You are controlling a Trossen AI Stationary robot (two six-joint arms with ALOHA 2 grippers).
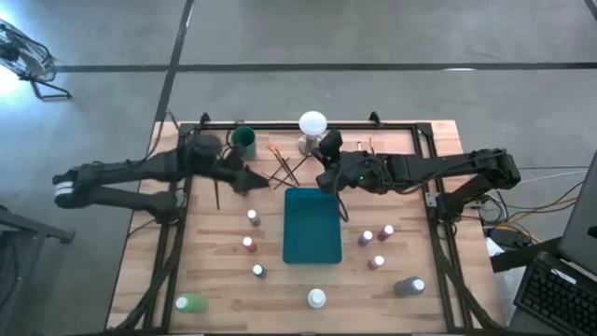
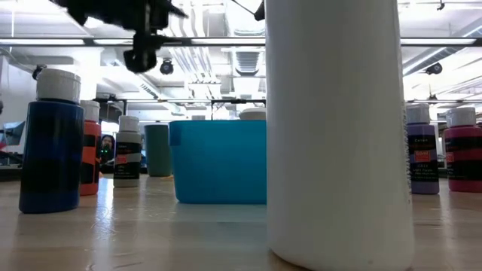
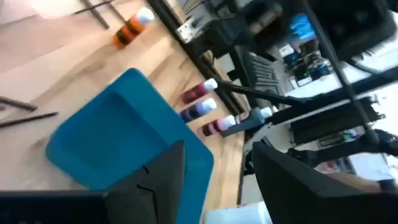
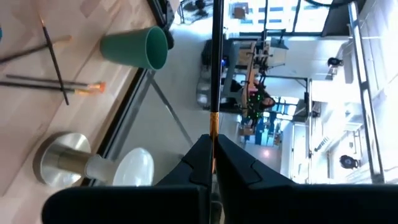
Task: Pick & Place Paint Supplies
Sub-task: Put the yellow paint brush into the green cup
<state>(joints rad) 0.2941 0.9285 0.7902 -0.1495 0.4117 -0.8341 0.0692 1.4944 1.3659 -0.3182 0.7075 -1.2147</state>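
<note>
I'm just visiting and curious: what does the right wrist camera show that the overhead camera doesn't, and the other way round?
Only the right wrist view shows the right gripper shut on a thin brush up close.

Only the high view shows the teal tray, the scattered paint bottles and the left gripper.

Both show the green cup, the loose brushes and the white ball on its metal base.

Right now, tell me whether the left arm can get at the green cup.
Probably yes: the left claw is open, well higher than the green cup, nothing between them. The right claw, shut on a brush, is well aside.
</note>
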